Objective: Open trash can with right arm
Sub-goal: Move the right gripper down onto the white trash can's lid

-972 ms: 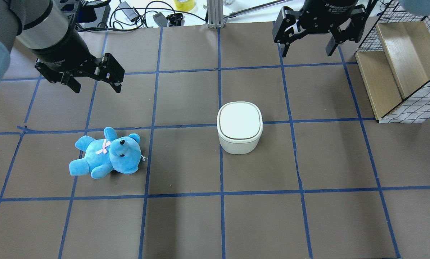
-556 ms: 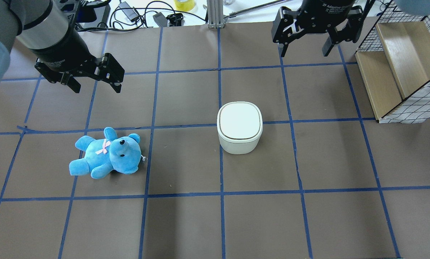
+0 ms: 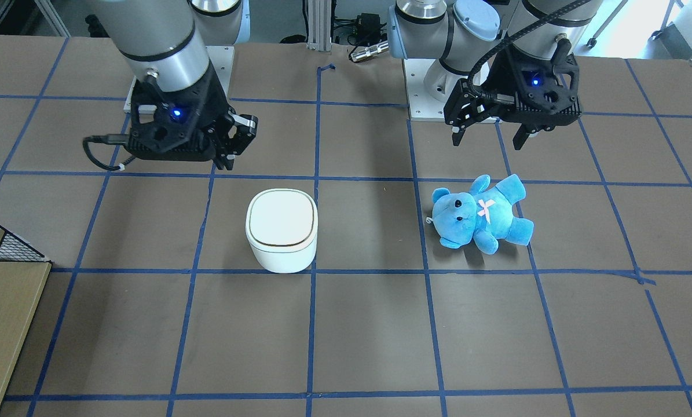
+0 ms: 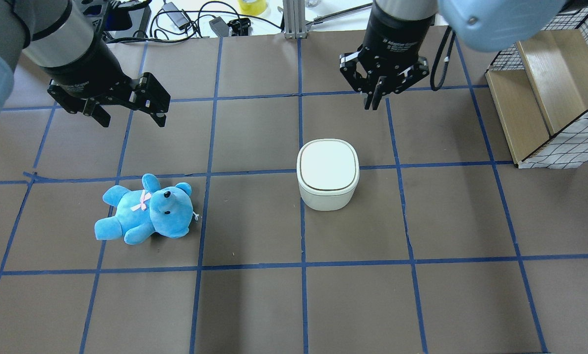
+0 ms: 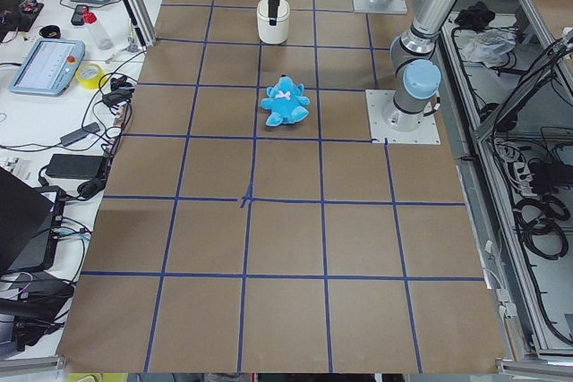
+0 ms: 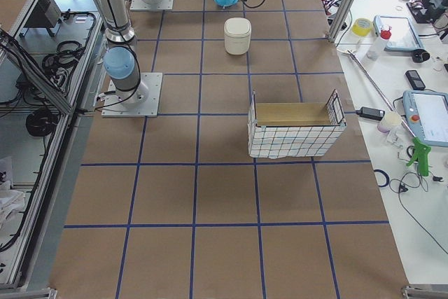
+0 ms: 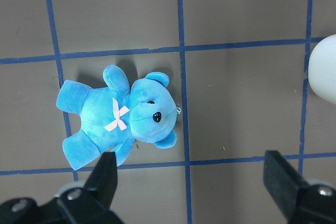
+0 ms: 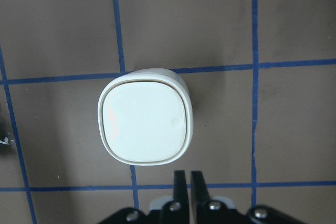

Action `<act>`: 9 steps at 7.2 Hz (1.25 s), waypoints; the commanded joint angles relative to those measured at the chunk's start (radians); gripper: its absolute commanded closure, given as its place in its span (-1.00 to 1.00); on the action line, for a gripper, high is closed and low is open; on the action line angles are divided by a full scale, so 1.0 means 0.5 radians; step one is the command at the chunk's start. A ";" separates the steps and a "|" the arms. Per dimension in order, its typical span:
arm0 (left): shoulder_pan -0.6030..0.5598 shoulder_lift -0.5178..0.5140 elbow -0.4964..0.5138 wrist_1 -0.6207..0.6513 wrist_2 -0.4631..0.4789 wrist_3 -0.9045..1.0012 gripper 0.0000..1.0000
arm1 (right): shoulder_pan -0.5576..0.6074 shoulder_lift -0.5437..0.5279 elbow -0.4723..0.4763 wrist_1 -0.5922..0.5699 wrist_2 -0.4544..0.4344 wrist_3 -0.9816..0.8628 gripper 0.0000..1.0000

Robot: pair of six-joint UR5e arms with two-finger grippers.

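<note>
The white trash can stands near the table's middle with its flat lid closed; it also shows in the front view and the right wrist view. My right gripper is nearly shut and empty. It hangs above the table behind the can and slightly to its right, apart from it. In the right wrist view its fingertips are nearly together just off the lid's edge. My left gripper is open and empty, hovering behind the blue teddy bear.
A wire-and-wood crate stands at the table's right side. Cables and small devices and an aluminium post line the far edge. The teddy bear lies left of the can.
The right gripper has nearly shut its fingers and moved left and toward the trash can. The left arm, the can and the teddy have not moved.
</note>
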 commanded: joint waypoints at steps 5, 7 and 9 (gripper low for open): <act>0.000 0.000 0.000 0.000 0.000 0.000 -1.00 | 0.075 0.061 0.659 -0.703 -0.060 0.067 1.00; 0.000 0.000 0.000 0.000 0.000 0.000 -1.00 | 0.075 0.089 0.674 -0.709 -0.057 0.132 1.00; 0.000 0.000 0.000 0.000 0.000 0.000 -1.00 | 0.078 0.116 0.690 -0.718 -0.054 0.135 1.00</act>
